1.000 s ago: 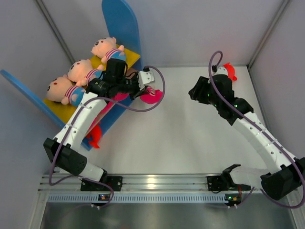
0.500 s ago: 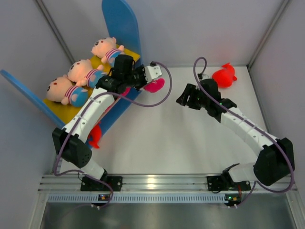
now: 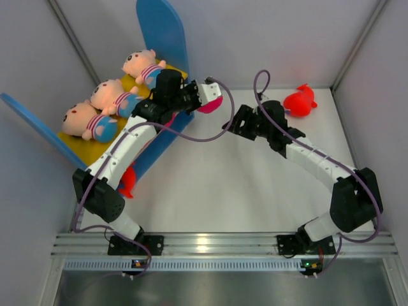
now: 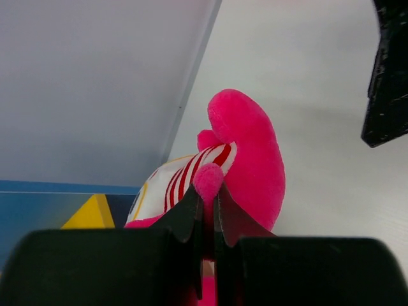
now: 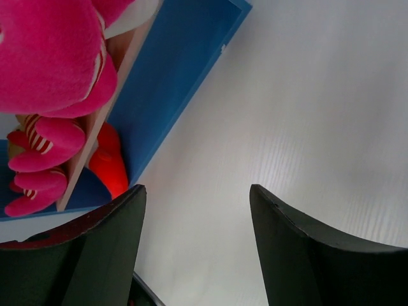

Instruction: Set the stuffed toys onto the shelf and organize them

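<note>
Three peach-faced stuffed toys [image 3: 102, 97] in striped shirts lie in a row on the shelf's [image 3: 160, 32] yellow upper board. My left gripper [image 3: 204, 104] is shut on a pink limb of a white toy with pink feet [image 4: 245, 150], held off the table beside the shelf's right blue panel. My right gripper [image 3: 229, 125] hangs open just right of that toy, with nothing between its fingers [image 5: 108, 255]. In the right wrist view the held toy [image 5: 51, 57] fills the top left corner. A red plush [image 3: 299, 101] lies at the back right of the table.
More pink striped feet [image 5: 38, 153] show on the tan lower board. Another red plush [image 3: 126, 182] sits low by the blue panel's [image 5: 178, 83] front end. The grey walls stand close behind the shelf. The two arms are near each other at the middle of the table.
My right gripper swung left from the red plush to beside the held toy, its jaws widening. The left gripper carried the pink-footed toy a little back and right.
</note>
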Motion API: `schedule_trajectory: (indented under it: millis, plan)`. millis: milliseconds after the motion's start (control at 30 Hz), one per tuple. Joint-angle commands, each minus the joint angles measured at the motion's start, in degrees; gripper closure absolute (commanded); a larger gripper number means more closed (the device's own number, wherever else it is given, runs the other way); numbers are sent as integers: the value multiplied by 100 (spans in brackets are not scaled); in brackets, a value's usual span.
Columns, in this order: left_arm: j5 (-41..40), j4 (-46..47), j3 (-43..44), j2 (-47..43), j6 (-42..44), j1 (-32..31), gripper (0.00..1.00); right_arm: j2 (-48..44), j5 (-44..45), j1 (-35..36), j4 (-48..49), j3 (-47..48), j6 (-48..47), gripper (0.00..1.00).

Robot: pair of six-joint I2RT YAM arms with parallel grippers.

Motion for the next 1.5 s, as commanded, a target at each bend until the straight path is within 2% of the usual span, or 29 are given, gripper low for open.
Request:
schedule_trajectory:
  millis: [0, 133, 433, 667, 967, 1133, 1300, 1467]
  plan:
    - [-578, 784, -14, 76, 416, -9, 100, 63, -117, 15, 758, 175, 89, 33]
    - [-781, 986, -347, 33, 442, -18, 100, 449, -582, 15, 1223, 464, 335, 33]
    - [-1195, 1355, -1261, -257, 320, 140, 100, 1293, -793, 173, 1699, 1097, 520, 33]
    - [-1448, 1479, -1411, -345, 109, 333, 100, 2294, -1084, 331, 1832, 2002, 722, 36]
    - [-1564, 1479, -1789, -477, -216, 369, 100, 2910, -1031, 393, 2060, 2424, 1144, 57]
    - [-1494, 1470, -1930, -600, -436, 377, 100, 3227, -1084, 463, 2051, 2829, 1153, 61]
    - [-1511, 1364, -2026, -644, -480, 369, 100, 3491, -935, 507, 1867, 3233, 1065, 76]
    - [-1616, 1373, -2106, -574, -410, 377, 100, 3711, -891, 516, 1770, 3628, 1065, 78]
